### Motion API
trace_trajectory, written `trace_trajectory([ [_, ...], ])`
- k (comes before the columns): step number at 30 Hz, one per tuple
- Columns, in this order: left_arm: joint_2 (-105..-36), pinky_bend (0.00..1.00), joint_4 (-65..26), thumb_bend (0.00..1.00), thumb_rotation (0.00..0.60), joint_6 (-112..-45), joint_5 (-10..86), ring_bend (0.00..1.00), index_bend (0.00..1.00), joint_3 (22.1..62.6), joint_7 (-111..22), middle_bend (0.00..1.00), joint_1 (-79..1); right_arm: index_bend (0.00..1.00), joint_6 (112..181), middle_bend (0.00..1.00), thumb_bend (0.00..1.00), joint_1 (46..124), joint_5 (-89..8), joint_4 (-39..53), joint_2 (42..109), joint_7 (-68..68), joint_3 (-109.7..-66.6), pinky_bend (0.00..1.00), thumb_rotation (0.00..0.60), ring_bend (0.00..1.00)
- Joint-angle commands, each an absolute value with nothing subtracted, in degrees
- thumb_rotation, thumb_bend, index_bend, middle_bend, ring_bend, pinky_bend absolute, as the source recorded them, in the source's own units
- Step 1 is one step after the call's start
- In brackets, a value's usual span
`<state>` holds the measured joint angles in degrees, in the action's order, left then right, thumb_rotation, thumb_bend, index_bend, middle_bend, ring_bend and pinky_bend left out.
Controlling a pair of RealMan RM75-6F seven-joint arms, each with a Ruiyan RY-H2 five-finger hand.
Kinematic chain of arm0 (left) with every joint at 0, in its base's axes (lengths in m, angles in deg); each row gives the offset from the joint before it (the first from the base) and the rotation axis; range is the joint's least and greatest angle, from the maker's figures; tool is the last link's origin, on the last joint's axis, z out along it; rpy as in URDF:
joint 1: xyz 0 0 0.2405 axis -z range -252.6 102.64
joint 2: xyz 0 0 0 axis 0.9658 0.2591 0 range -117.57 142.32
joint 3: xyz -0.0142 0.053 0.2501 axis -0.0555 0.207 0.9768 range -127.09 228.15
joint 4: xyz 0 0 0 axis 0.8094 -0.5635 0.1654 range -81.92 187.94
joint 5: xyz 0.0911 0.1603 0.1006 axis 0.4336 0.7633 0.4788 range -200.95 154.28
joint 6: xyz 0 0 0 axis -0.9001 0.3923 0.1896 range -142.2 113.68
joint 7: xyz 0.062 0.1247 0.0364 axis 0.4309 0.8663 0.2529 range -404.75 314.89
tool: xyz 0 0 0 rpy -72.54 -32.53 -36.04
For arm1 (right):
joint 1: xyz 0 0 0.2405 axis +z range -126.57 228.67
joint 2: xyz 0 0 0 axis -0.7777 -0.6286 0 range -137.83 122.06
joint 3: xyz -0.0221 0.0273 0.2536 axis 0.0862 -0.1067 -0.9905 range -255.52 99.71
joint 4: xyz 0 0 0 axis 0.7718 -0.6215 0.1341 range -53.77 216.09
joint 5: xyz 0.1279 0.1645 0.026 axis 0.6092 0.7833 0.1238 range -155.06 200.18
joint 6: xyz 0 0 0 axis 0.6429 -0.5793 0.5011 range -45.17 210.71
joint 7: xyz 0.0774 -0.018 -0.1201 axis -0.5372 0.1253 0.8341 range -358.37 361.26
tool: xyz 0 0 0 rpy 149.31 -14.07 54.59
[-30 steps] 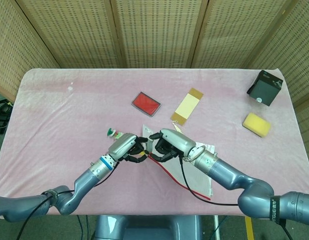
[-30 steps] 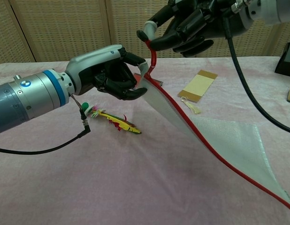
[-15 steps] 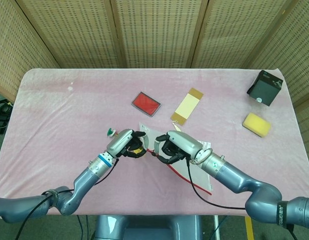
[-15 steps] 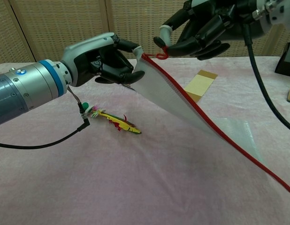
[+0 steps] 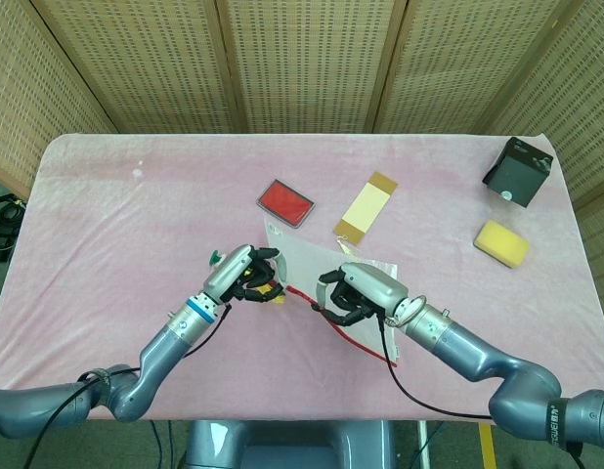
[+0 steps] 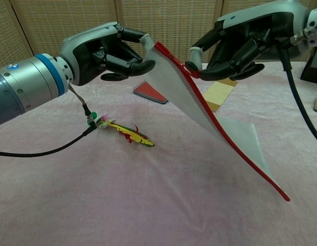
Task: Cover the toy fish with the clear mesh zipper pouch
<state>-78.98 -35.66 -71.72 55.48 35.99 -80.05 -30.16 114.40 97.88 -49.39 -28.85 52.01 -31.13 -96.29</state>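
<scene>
Fingers, head view: both hands pinch the clear mesh zipper pouch [image 5: 326, 281]; left hand [image 5: 245, 277] hides the toy fish from me.
Chest view: toy fish [image 6: 125, 132] lies uncovered on the pink tablecloth [image 6: 122, 200], pouch held aloft.
Risk: I judge the right hand [image 6: 240, 45] may slip off the red edge, dropping it short.

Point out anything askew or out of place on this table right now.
Nothing looks damaged or spilled. The only odd sight is the mesh pouch, held in the air at a steep slant by the left hand and right hand, with the toy fish lying uncovered on the cloth.
</scene>
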Motion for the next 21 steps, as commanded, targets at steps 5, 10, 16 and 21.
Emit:
trace_trajectory([
  [5,-78.7,0.98,-36.2,0.71,0.600,-72.4,55.6,0.85,0.85,35.4,-81.3,0.99,-30.4,0.78,114.5,0.98,0.82,98.8,-47.8,-28.1,53.1,-29.6,-95.5,1.00,0.600,0.95],
  [10,-78.7,0.98,-36.4,0.72,0.600,-73.2,55.5,0.85,0.85,34.8,-82.1,0.99,-30.6,0.78,114.3,0.98,0.82,99.3,-46.8,-28.1,53.3,-28.2,-94.8,1.00,0.600,0.95],
  [16,-78.3,0.98,-36.8,0.72,0.600,-73.7,55.4,0.85,0.85,34.2,-83.3,0.99,-30.8,0.78,114.3,0.98,0.82,99.6,-45.6,-27.8,53.5,-26.9,-94.1,1.00,0.600,0.95],
  [21,-77.7,0.98,-37.8,0.72,0.600,-74.3,55.5,0.85,0.85,33.7,-84.0,0.99,-31.0,0.78,114.2,0.98,0.82,99.9,-44.4,-27.2,53.7,-25.4,-93.3,1.00,0.600,0.95],
])
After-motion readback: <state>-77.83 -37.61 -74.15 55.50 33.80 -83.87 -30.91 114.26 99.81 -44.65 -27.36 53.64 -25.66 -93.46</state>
